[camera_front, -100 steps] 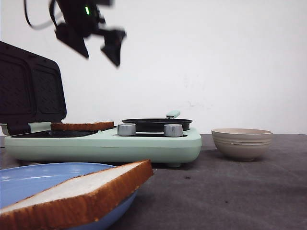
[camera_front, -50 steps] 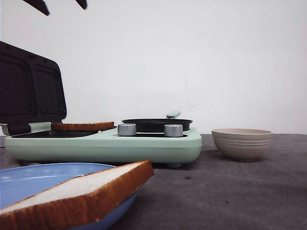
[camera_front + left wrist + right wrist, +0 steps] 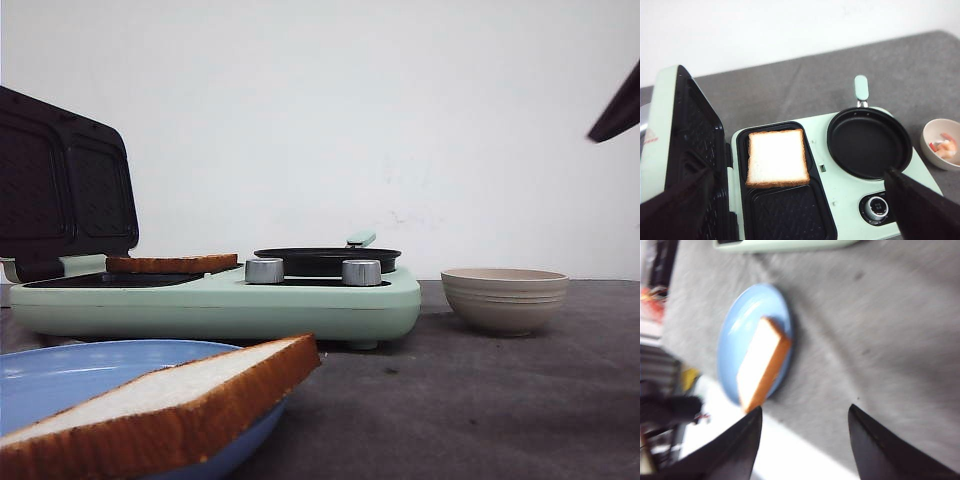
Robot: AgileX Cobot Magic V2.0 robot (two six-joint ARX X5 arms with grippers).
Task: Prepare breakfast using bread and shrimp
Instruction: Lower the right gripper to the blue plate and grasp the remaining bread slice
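On the grey worktop [image 3: 480, 400]: mint-green sandwich maker [image 3: 220, 300], lid [image 3: 670, 145] raised, one bread slice [image 3: 777, 157] flat in the rear plate well, round black pan [image 3: 869, 142] beside it. Second bread slice [image 3: 165, 400] propped on the rim of a blue plate [image 3: 737, 335] nearer the front edge. Pinkish shrimp [image 3: 946, 146] inside the beige bowl [image 3: 505, 298], just beside the maker. Left tool [image 3: 800, 210] spread wide, holding nothing. Right tool [image 3: 805, 440] likewise apart and empty, above the worktop near the plate.
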